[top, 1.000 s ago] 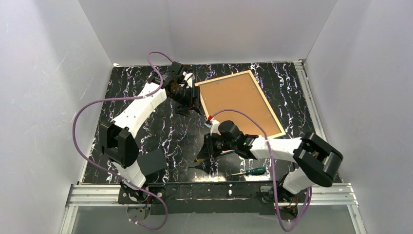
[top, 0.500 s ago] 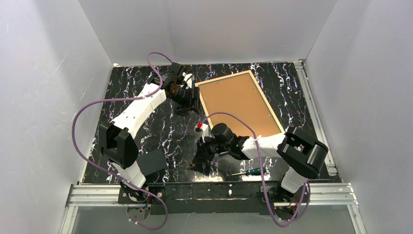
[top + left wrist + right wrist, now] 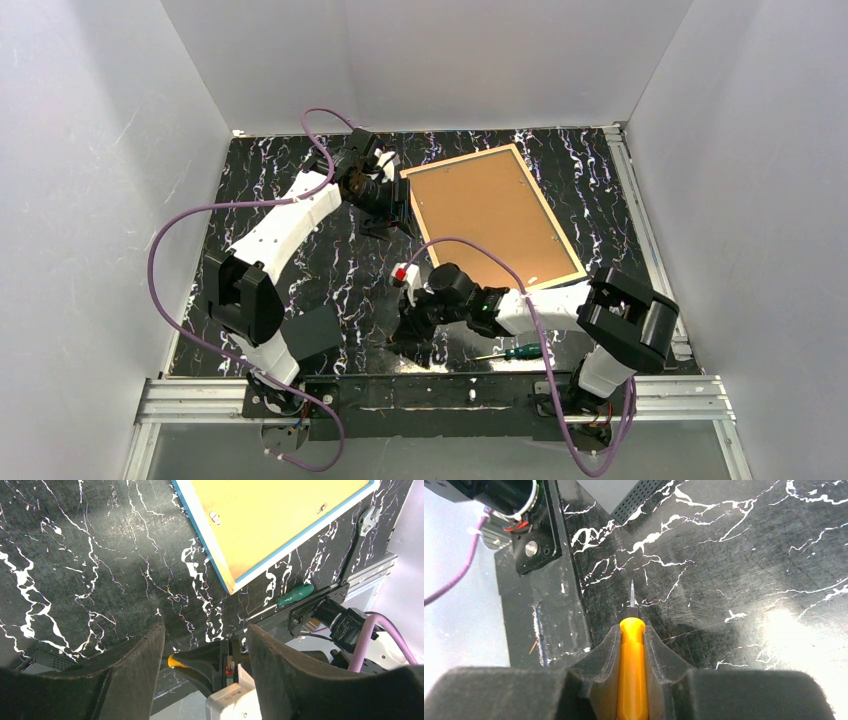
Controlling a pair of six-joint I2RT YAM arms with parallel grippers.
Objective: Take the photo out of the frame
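Right claw (image 3: 631,630): clenched on the orange handle of a screwdriver (image 3: 631,665), one finger on each side.
Screwdriver: its thin metal tip points straight out past the fingers, low over the table (image 3: 600,170). I cannot tell whether the tip touches.
Right claw's place: near the front of the table (image 3: 408,328), between the two arm bases, close to the frame.
Left claw (image 3: 202,635): released, fingers spread wide with nothing between them.
Left claw's place: farther back (image 3: 390,222), just beside the frame's left edge. I cannot tell whether it touches the frame.
Frame (image 3: 571,249): lies flat and face down toward the back right of the table, turned at an angle. Its pale wood rim faces up, and a thin blue edge (image 3: 200,520) shows in the left wrist view.
Board (image 3: 495,215): plain brown, fills the frame's back, with small metal tabs (image 3: 215,516) along its edge.
Photo: hidden under the board.
Green tool (image 3: 515,352): a second screwdriver with a green handle, lying on the table near the front, just right of the right claw.
Table: black with white marble veins.
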